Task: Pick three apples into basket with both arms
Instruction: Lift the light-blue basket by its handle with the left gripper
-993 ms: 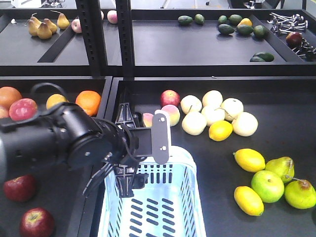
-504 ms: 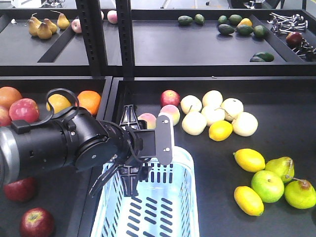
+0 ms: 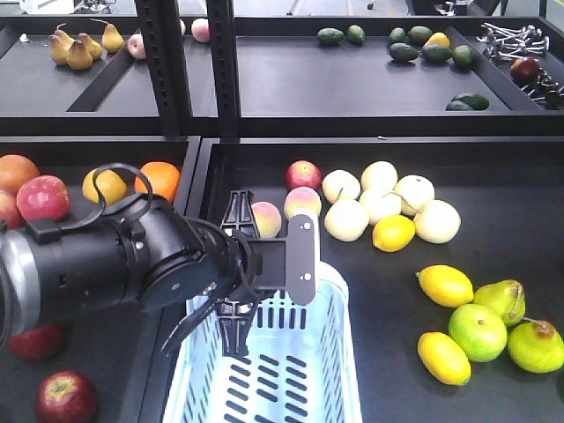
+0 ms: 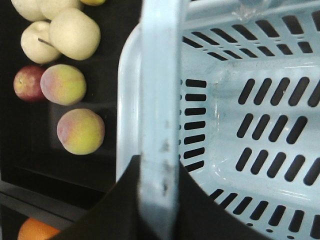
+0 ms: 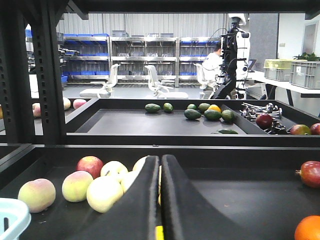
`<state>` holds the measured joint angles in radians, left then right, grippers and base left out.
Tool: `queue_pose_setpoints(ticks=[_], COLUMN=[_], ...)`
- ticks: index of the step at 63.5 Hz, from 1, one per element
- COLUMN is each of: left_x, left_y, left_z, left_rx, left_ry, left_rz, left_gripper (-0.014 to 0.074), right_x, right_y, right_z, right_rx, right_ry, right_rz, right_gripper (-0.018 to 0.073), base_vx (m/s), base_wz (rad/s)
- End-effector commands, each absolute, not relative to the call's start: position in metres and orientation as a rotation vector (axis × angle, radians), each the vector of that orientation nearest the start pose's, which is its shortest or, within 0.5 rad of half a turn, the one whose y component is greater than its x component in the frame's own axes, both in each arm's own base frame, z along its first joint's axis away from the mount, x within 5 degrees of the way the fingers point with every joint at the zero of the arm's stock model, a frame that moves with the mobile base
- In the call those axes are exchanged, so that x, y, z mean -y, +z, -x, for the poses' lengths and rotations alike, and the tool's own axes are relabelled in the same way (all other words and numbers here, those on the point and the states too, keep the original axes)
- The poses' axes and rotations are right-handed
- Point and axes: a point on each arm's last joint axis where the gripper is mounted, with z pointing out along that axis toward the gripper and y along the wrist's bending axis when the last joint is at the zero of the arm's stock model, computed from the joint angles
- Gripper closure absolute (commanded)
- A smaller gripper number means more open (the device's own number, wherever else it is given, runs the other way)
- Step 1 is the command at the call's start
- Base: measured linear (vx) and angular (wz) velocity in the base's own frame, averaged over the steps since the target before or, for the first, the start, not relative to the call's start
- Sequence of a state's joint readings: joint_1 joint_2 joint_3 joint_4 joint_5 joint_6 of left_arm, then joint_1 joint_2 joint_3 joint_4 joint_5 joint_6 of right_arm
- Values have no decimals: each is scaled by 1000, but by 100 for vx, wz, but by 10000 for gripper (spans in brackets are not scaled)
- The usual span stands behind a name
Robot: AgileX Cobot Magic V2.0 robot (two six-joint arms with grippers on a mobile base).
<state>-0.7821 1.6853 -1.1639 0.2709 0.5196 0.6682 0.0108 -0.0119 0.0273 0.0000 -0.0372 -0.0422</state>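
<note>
Left gripper (image 4: 159, 167) had clamped its fingers on the hoop handle (image 4: 159, 90) of the basket (image 3: 345, 348), presumably to drag it toward the dark apples (image 3: 64, 397) low at the frame's left edge, with none inside yet! The front view buried that clamp behind the left arm (image 3: 106, 264). The left wrist view showed it, and only the right wrist view showed the right gripper (image 5: 160, 165), fingers pressed together, empty.
</note>
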Motion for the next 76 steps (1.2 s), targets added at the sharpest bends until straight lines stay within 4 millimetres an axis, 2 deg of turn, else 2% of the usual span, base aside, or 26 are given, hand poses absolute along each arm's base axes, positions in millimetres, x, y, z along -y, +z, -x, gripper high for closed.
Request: queue_pose_setpoints(ticks=[1,7,20,34,46,58,67,76], left_x=[249,248,236,208,181,151,132,121], left_y=[280,300,363,418,458,486,497,505], left_z=[-266,-267,-265,-252,-230,-202,-185,-174], left_rx=[-1682,-1674,-1587,-1556,-1520,-1476,-1488,-1477], left_ry=[202,215,307,478,513,538,540,535], left_rz=[-1716,-1679,-1584,-1526,-1431,-1390,-1356,-1325], left_gripper=[604,604,604,604,604,604,604,604], right_x=[-1,-1,-1,-1,-1,-1,-1,-1], right_y=[211,211,211,211,211,211,211,211], right_z=[-55,-55,-55,-55,-55,-55,-55,-55], right_rx=[-1383,-1383,-1383,-1383,-1383,-1383,-1383,-1383], right_ry=[-28,-28,-28,-28,-28,-28,-28,-28], right_rz=[39,39,39,39,39,39,39,39], right_gripper=[568,568,568,568,568,568,568,568], base_vx=[0,0,0,0,0,0,0,0], base_wz=[0,0,0,0,0,0,0,0])
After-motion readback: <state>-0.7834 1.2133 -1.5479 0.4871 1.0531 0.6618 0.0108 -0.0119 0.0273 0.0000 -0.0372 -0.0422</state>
